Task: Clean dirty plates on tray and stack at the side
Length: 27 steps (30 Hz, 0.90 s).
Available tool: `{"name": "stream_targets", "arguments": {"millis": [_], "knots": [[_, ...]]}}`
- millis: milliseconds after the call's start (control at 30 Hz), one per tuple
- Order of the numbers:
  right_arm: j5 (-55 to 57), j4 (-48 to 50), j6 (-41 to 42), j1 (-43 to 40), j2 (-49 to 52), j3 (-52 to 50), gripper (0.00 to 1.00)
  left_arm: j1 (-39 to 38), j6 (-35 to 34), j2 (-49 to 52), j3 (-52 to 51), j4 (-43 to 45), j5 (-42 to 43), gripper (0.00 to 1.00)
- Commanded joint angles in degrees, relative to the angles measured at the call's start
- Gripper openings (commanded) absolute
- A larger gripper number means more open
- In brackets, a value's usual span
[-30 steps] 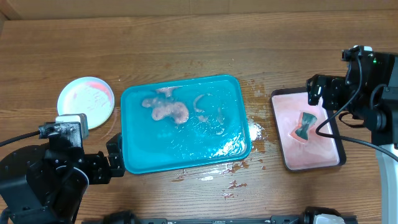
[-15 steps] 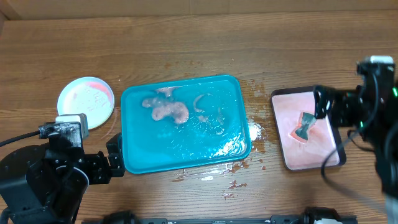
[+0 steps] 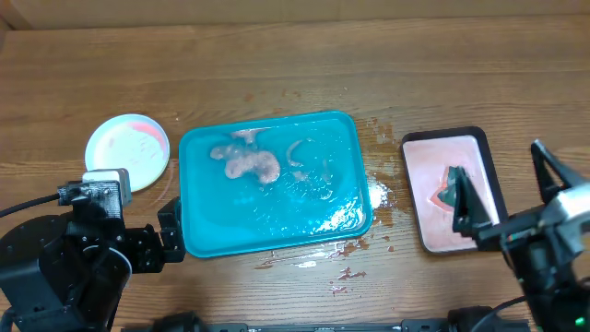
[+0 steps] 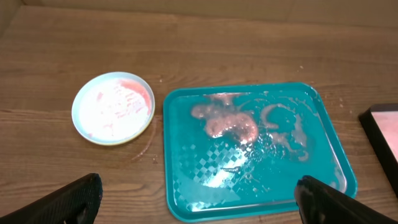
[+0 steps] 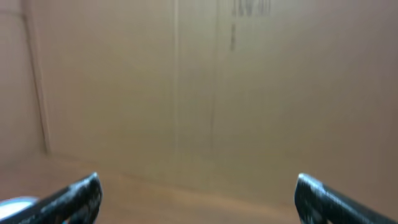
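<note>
Our left gripper hangs with its jaws spread wide, holding nothing, at the near left corner of the teal tray. The plates sit on the table just beside the tray's left end, ahead and to the left of this gripper, a light blue one smeared red on top. Our right gripper, likewise wide open, is by the black-rimmed tray, well apart from the plates.

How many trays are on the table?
2. The teal tray lies in the middle, wet and smeared. The black tray, pink inside, lies to its right. None seem hidden.
</note>
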Motion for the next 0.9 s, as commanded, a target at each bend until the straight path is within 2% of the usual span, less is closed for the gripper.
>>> {"name": "stream_targets", "arguments": {"millis": [0,200,500,867], "knots": [[-2.4,6.0,0.0,0.4,-7.0,-10.8,1.00,-0.1,0.5,0.1,0.4,0.1,0.7,1.00],[-6.1,19.9,0.1,0.4,-14.2,-25.4,1.00,-0.1,0.5,0.1,0.4,0.0,0.7,1.00],[-7.8,37.9,0.2,0.4,-14.6,-37.9,1.00,-0.1,0.5,0.1,0.4,0.0,0.7,1.00],[-7.3,38.1,0.2,0.3,-20.6,-43.1,1.00,-0.1,0.5,0.1,0.4,0.0,0.7,0.99]]}}
